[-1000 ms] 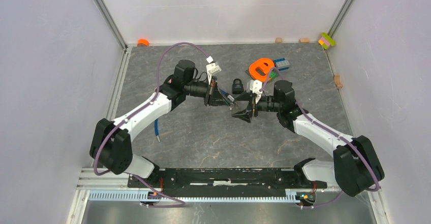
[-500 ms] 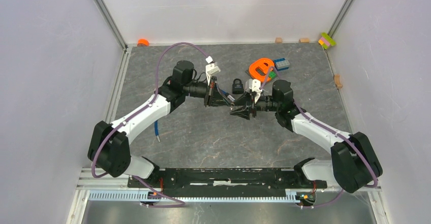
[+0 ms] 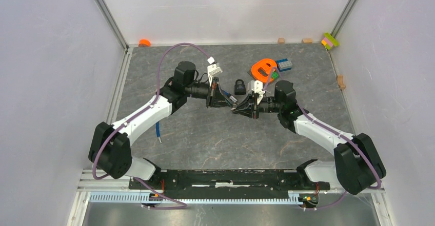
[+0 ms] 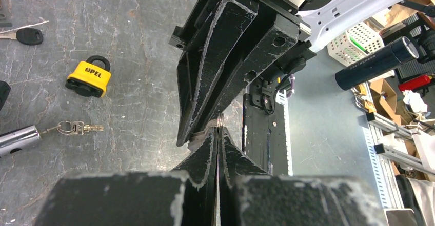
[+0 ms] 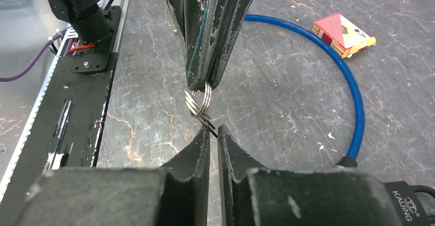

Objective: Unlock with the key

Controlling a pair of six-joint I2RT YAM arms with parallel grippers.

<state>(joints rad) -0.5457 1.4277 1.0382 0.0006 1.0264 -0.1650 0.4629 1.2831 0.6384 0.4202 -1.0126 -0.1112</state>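
Right end effector (image 5: 213, 134) has narrowed onto the looped steel key ring (image 5: 199, 103).

On my worktop (image 3: 205, 144) lie an orange ring-shaped piece (image 3: 264, 67) just beside a blue brick (image 3: 284, 64), a curved blue cable (image 5: 354, 98) near a red-and-yellow box (image 5: 342, 34), perhaps a card pack, and an orange cap (image 3: 144, 42) at the far left corner.

Yellow padlock (image 4: 88, 77), black padlock (image 3: 239, 86), blue cable (image 5: 360, 116), red-and-yellow block (image 5: 342, 34), orange piece (image 3: 267, 62), grey veined tabletop (image 5: 287, 113).
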